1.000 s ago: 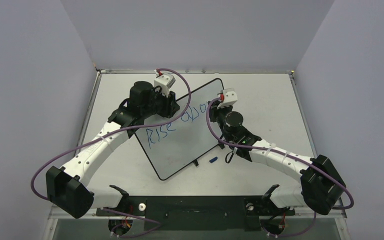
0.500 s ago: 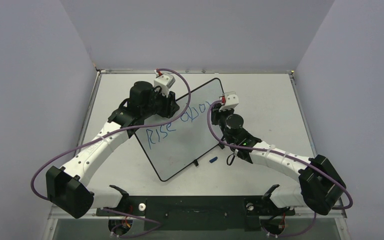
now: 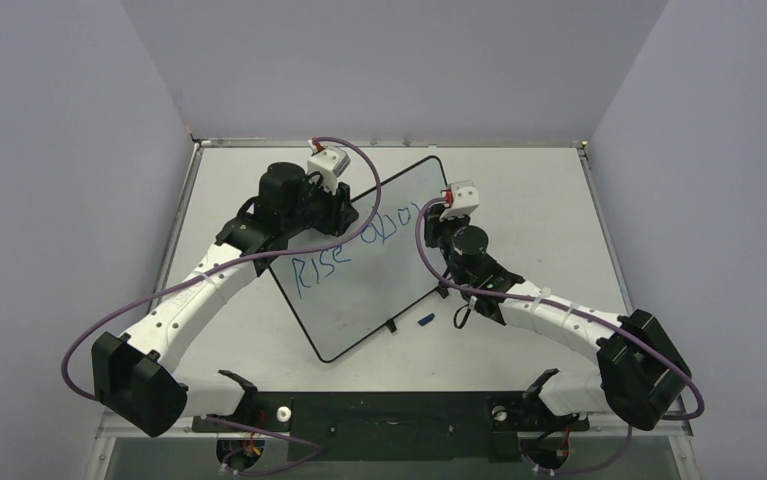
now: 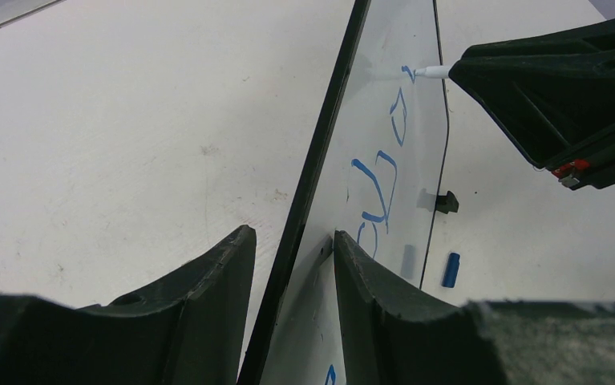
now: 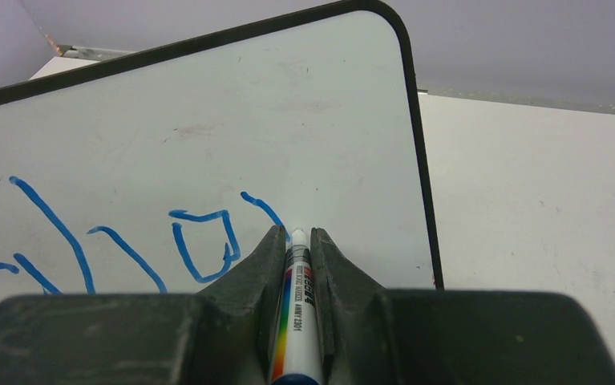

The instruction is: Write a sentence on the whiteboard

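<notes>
**Right wrist slips a little to the right along the board; left arm unmoved**

Over the last second the right arm's wrist has shifted slightly right and toward the near edge along the whiteboard (image 3: 359, 290), while the left arm and the board sit where they were.

The table (image 3: 519, 190) is matt white, lightly scuffed and speckled, with a metal rim. Plain pale lavender-grey walls (image 3: 389, 70) close it in on three sides. The whiteboard stands at the middle of the table, between the two arms, set on the diagonal, and a black foot (image 3: 391, 325) shows at its lower edge. A small blue cap (image 3: 425, 320) lies on the table just beside that foot.

The sentence (image 3: 349, 250) is in blue. "Rise" reads clearly from above, followed by "abo" and a fresh stroke toward the board's far corner.

The left gripper (image 4: 292, 237) straddles the board's black-framed edge, its fingers narrowed onto it, one on each face.

The right gripper (image 5: 297, 241) is closed tight on a white marker (image 5: 296, 321), whose tip touches the board at the end of the newest stroke. The barrel carries a rainbow stripe and red and black print too small to read.
</notes>
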{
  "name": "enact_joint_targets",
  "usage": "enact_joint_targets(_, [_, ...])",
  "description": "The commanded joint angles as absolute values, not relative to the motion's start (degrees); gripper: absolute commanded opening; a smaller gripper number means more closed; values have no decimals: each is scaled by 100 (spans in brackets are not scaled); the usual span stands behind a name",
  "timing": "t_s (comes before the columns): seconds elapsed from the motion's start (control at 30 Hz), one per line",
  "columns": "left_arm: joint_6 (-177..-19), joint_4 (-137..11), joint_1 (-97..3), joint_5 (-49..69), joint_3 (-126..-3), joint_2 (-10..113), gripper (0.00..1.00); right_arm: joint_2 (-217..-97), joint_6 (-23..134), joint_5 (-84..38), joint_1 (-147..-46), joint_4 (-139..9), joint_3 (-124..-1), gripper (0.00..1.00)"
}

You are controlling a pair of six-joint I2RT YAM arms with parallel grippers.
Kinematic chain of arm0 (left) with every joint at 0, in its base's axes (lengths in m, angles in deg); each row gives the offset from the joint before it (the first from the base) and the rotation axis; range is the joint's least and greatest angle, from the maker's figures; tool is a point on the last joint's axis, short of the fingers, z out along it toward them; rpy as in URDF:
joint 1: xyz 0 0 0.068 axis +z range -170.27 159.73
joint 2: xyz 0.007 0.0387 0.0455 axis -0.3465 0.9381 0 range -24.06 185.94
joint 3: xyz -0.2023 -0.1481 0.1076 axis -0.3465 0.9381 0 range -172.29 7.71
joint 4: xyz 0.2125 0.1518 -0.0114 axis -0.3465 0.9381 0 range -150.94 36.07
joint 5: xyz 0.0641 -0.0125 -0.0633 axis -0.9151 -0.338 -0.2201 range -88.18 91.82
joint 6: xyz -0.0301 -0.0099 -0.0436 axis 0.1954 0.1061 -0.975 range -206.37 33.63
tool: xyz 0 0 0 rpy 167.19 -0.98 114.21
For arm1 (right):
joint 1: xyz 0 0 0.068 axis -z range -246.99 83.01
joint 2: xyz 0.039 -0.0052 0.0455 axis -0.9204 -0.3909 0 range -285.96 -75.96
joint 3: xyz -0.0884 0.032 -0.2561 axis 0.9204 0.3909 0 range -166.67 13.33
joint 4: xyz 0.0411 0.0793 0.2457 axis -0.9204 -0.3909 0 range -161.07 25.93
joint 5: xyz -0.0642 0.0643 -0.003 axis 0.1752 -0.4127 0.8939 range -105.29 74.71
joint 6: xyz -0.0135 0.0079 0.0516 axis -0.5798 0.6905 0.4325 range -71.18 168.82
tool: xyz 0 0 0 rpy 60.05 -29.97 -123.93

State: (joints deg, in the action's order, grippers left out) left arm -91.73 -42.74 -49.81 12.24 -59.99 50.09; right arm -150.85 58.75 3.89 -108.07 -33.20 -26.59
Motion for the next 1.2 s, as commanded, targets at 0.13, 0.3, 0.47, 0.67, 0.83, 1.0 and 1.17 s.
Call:
enact_joint_targets(0.13, [-9103, -4872, -4998, 1391, -6137, 4774, 0, -15226, 5884, 353, -10684, -3266, -3174, 0])
enact_joint_targets(0.3, [-9103, -4874, -4998, 1394, -6137, 4778, 0, -15286, 5876, 314, -10618, -3262, -3340, 0])
enact_joint_targets(0.47, [-9103, -4876, -4998, 1384, -6137, 4775, 0, -15317, 5866, 274, -10573, -3295, -3440, 0])
enact_joint_targets(0.67, [-9078, -4851, -4998, 1330, -6151, 4799, 0, -15196, 5862, 263, -10571, -3296, -3336, 0])
enact_joint_targets(0.83, [-9074, -4846, -4998, 1319, -6148, 4815, 0, -14919, 5938, 205, -10567, -3333, -3227, 0])
enact_joint_targets(1.0, [-9074, -4858, -4998, 1326, -6142, 4812, 0, -14646, 5988, 245, -10568, -3331, -3035, 0])
enact_joint_targets(1.17, [-9077, -4856, -4998, 1333, -6137, 4811, 0, -14472, 5989, 362, -10570, -3327, -2823, 0])
